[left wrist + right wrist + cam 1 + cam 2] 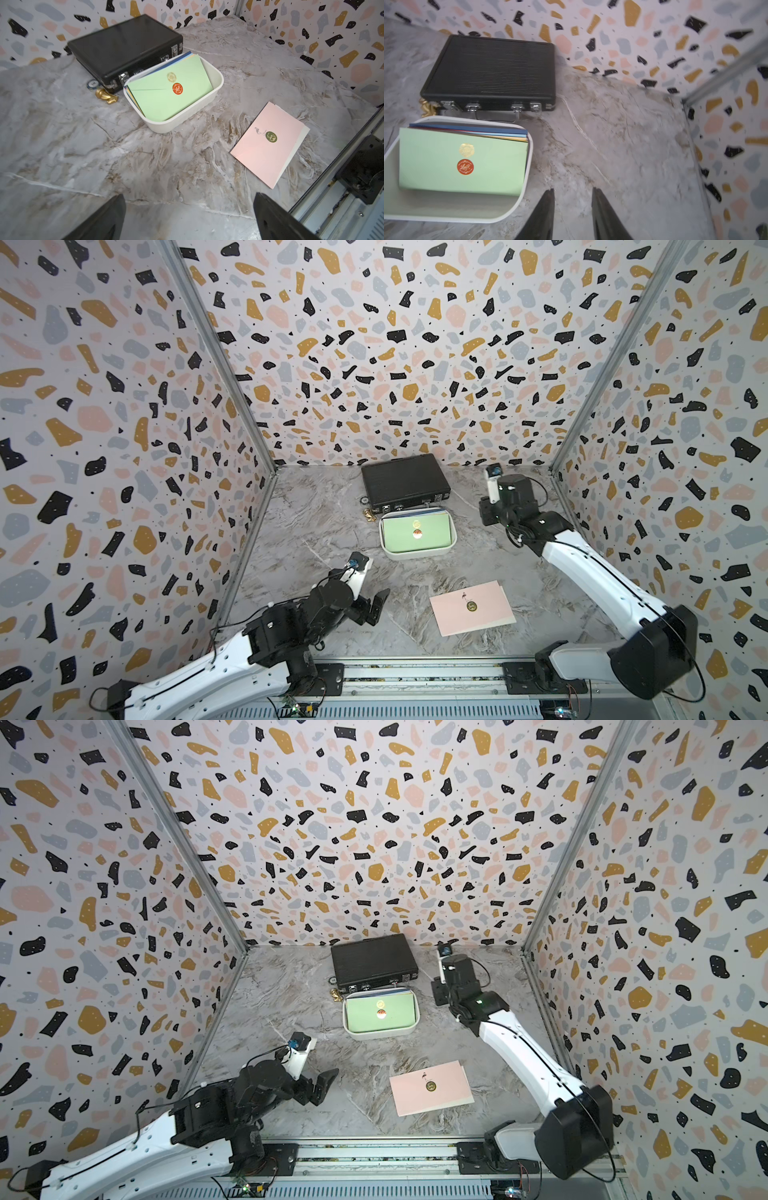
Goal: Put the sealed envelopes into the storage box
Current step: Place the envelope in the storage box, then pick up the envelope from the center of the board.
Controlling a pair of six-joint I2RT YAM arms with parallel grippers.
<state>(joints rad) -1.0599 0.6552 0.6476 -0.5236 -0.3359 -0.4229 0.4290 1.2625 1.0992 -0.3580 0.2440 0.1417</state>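
The white storage box (418, 556) (380, 1035) (181, 123) (527, 182) stands mid-table and holds several sealed envelopes, a light green one (415, 536) (158, 104) (436, 166) with a red seal on top. A pink envelope (467, 614) (419, 1094) (264, 158) lies on the table nearer the front, with a cream envelope (299, 143) peeking out beneath it. My left gripper (376, 605) (324, 1085) (189, 197) hovers wide open and empty, left of the pink envelope. My right gripper (485, 510) (438, 992) (572, 190) hangs just right of the box, jaws partly apart, nothing between them.
A closed black briefcase (405, 483) (492, 70) lies behind the box against the back wall. A gold figurine (105, 96) and a small round chip (92, 83) sit by its front left corner. Patterned walls enclose three sides; a metal rail (415, 676) runs along the front.
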